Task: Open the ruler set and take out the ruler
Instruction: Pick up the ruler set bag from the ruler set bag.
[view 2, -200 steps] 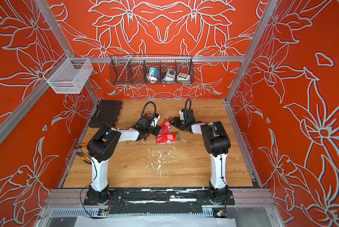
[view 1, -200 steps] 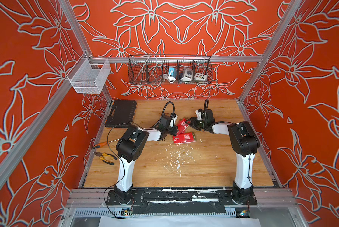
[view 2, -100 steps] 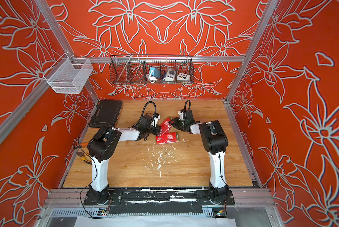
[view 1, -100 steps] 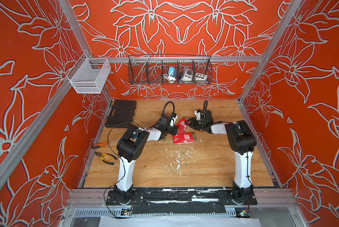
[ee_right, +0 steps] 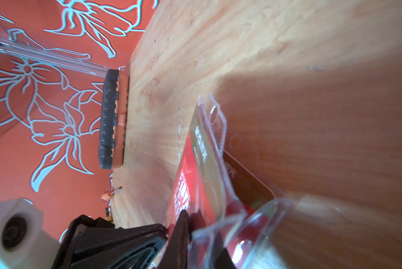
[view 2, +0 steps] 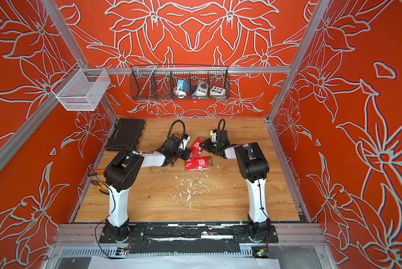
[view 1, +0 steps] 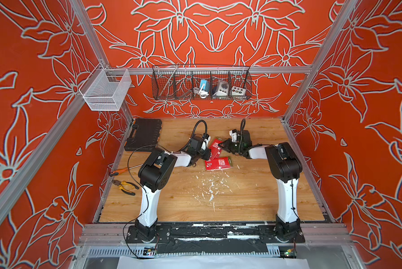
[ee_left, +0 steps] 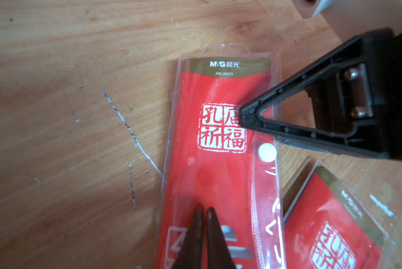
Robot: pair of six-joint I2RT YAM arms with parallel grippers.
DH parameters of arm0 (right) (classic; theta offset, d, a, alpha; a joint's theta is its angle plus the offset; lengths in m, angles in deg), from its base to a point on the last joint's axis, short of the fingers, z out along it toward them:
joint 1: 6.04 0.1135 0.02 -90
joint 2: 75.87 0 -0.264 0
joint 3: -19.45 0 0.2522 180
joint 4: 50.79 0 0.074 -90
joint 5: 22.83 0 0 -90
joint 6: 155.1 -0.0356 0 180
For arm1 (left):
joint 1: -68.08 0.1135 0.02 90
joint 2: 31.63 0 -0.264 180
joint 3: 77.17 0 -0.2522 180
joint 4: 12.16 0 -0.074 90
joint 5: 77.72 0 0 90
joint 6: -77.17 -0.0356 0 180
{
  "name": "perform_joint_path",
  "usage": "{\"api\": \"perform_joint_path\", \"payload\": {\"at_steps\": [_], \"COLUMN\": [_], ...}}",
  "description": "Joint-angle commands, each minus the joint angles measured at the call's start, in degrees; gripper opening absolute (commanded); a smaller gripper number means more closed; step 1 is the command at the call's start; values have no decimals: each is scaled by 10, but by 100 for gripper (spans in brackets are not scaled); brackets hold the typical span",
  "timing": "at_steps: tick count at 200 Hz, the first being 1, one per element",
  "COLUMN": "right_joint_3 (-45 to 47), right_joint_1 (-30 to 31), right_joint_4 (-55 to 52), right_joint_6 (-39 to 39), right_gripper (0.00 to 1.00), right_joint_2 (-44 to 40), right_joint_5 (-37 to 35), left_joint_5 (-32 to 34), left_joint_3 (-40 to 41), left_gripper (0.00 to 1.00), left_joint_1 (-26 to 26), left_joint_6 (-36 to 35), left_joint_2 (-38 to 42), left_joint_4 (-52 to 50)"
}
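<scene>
Just to the right of the black case (view 1: 144, 134), toward the middle of the wooden table (view 1: 253, 193), we count two red packs of rulers. The first ruler pack (view 1: 215, 148) sits between the two grippers, with one long edge tipped up off the wood. The second pack (view 1: 218, 163) lies flat, just on the near side of the first and a little further from the case. We cannot make out the ruler itself behind the red card in either one.

The right gripper (ee_left: 247, 120) is clamped on the first pack's long edge, beside the clear flap with its one white snap (ee_left: 267, 152). The left gripper (ee_left: 203, 221) is all but clenched, with only a thin slit between its two fingers. Its tips rest against the printed face at the end of the pack nearest the case. We cannot tell whether any plastic is caught between them.

On the near side of the case, along the same table edge, we see one orange-handled screwdriver (view 1: 123, 170) and one pair of pliers (view 1: 125, 186). Further right, well away from the case, white flecks (view 1: 210, 186) are scattered over the wood. Above the case hang two baskets: one white mesh basket (view 1: 102, 93) on the side rail and one dark wire basket (view 1: 167, 88) on the back rail. The dark one holds three small gadgets.
</scene>
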Motion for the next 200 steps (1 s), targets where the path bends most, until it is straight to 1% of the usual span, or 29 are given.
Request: {"api": "perform_joint_path", "payload": {"at_steps": [1,22,52,60,88,116,141,172,200], "right_joint_3": [9,7,10,13,23,44,64,85,97], "right_joint_1": [8,8,8,8,8,8,8,8,9], "right_joint_4": [28,52,74,74,41,-7,-84,-174,-236], "right_joint_6": [-11,-28,-39,-37,-7,35,94,161,196], "right_gripper": [11,7,2,0,0,0,0,0,0], "right_joint_2": [-13,-13,-23,-30,-71,-128,-191,-271,-334], "right_joint_5": [9,19,31,32,41,62,73,85,94], "left_joint_5": [1,9,8,2,-38,-101,-158,-240,-308], "left_joint_3": [11,18,40,48,69,95,126,151,177], "left_gripper": [17,30,51,54,65,71,75,76,76], "left_joint_1": [5,13,28,33,47,59,66,68,68], "left_joint_6": [4,8,20,25,38,54,70,89,118], "left_joint_2": [25,60,125,143,200,242,275,300,318], "left_joint_4": [-20,-22,-15,-12,-9,1,28,61,118]}}
